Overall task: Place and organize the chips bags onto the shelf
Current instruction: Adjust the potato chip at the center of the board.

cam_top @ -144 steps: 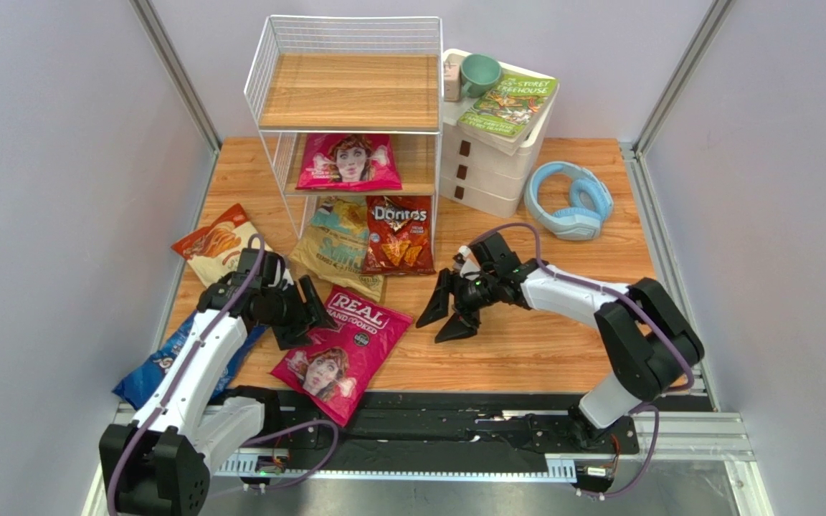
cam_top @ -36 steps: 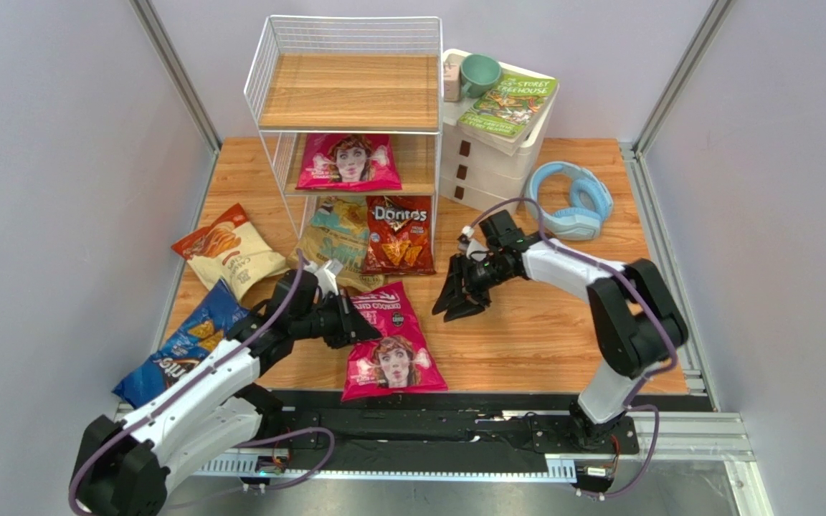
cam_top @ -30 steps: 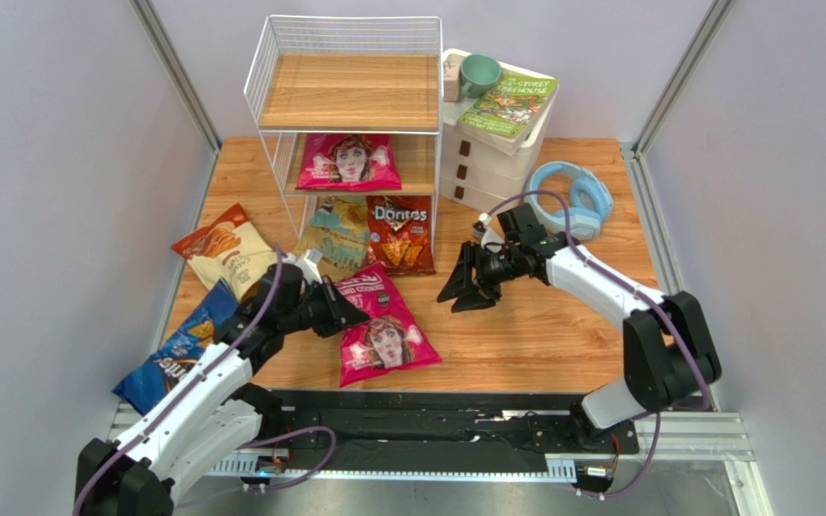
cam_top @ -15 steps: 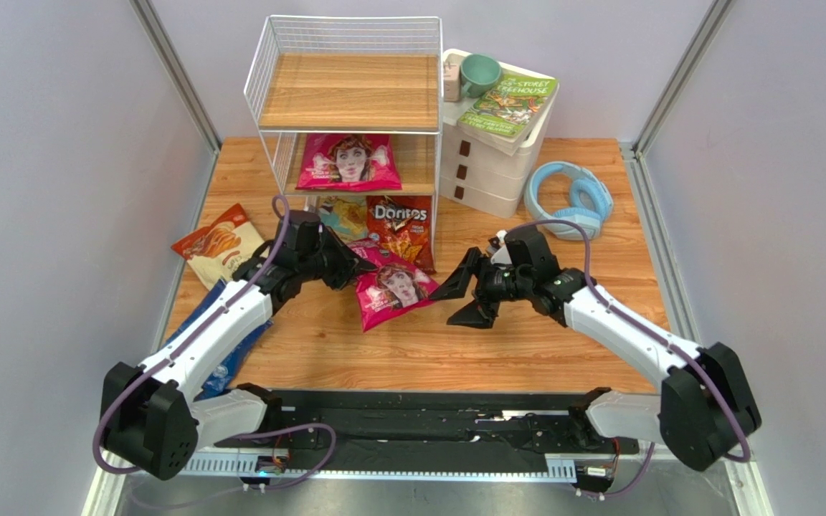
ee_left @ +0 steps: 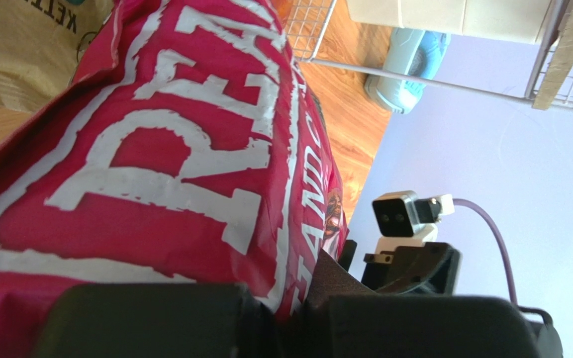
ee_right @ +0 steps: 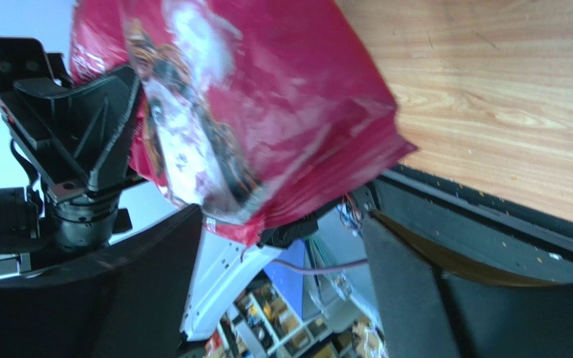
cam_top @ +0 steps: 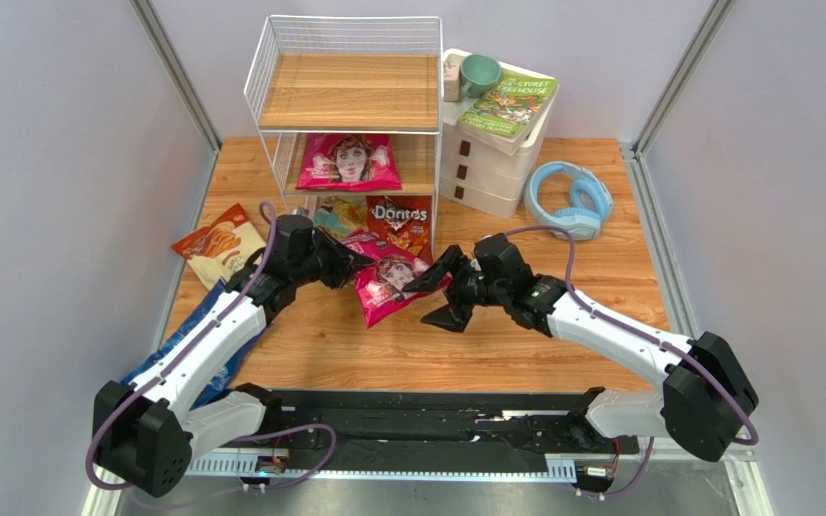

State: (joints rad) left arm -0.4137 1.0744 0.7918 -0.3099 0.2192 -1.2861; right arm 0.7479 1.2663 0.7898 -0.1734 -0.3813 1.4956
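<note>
step: passing the magenta bag (cam_top: pixel 390 282) between arms, centre of frame, just in front of the shelf (cam_top: pixel 274 161).
left tool (cam_top: pixel 331 267): pinching the bag's top end; the bag seems lifted off the worktop (cam_top: pixel 493 355).
right tool (cam_top: pixel 436 301): spread wide, the bag's free end between its fingers, not gripped.
next: probably the right tool pinches that end, then the bag goes onto a tier.

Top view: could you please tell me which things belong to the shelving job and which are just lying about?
Job: shelf, held magenta bag, shelved magenta bag, red Doritos, tan bag, orange bag, blue Doritos.
Lying about: drawer unit, mug, book, headphones.
</note>
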